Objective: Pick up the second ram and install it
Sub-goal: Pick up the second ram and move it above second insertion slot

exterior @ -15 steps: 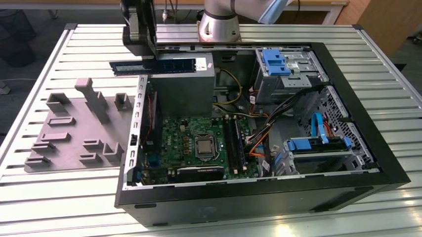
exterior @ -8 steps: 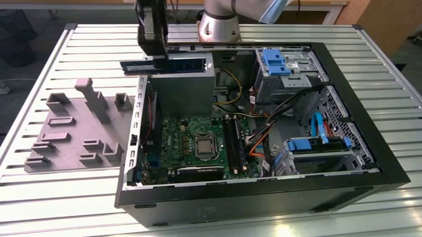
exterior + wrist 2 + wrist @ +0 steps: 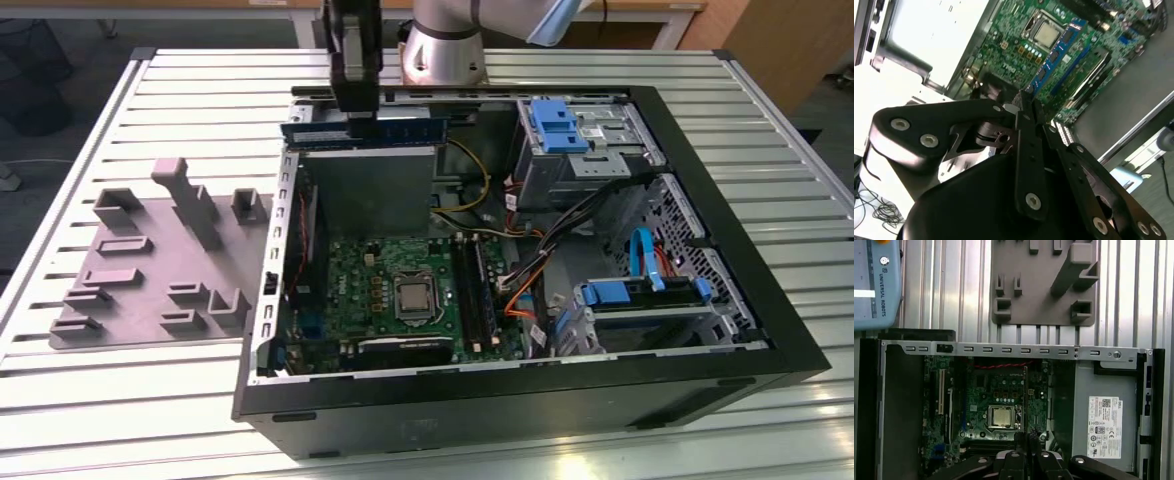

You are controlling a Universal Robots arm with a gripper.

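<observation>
The pincer [image 3: 358, 116] hangs over the far side of an open computer case [image 3: 747, 330], its two black fingers [image 3: 1030, 150] drawn in tight on the second ram [image 3: 400, 132]. They grip the stick at about the middle of its length. The ram lies level and on edge, long side across the case, its ends standing out past the fingers on both sides. In the second wrist view the pincer [image 3: 1026, 102] is seen from behind, with the blue stick [image 3: 1056, 50] running out from between the fingertips. It is held up in the air, well apart from the green motherboard [image 3: 354, 275] on the case floor below.

On that board a square metal processor [image 3: 416, 297] sits near the middle, and the long black memory slots [image 3: 470, 290] run just beside it, on the exterior view's right. Blue drive brackets [image 3: 554, 122] stand in the case's far corner, with bundled cables between them and the board.

The case lies on its side on a table [image 3: 160, 400] of ribbed aluminium slats, filling the middle and the exterior view's right. A grey fixture plate [image 3: 134, 290] with raised holders lies flat toward the table's edge at the exterior view's left – just beside the case. The arm [image 3: 441, 45] rises at the table's far edge. Beyond it are wooden furniture and a dark floor.
</observation>
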